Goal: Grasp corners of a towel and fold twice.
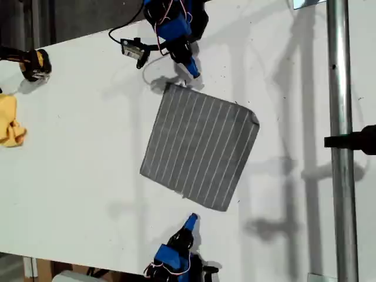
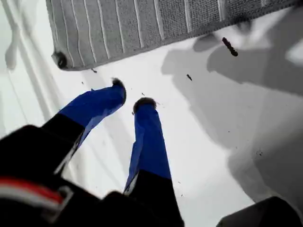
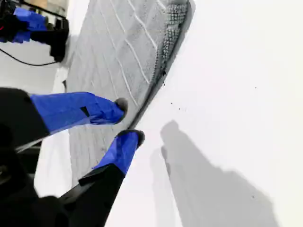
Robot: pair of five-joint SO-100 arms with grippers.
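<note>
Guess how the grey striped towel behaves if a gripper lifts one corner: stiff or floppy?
Probably floppy: the towel lies flat on the table and looks like soft, looped fabric in the second wrist view, so a lifted corner would likely drape and drag the rest. It appears already doubled, with layered edges, so layers may separate. Likely light; a push may bunch it rather than slide it.

The towel lies mid-table (yellow cloth at the exterior view's left).
</note>
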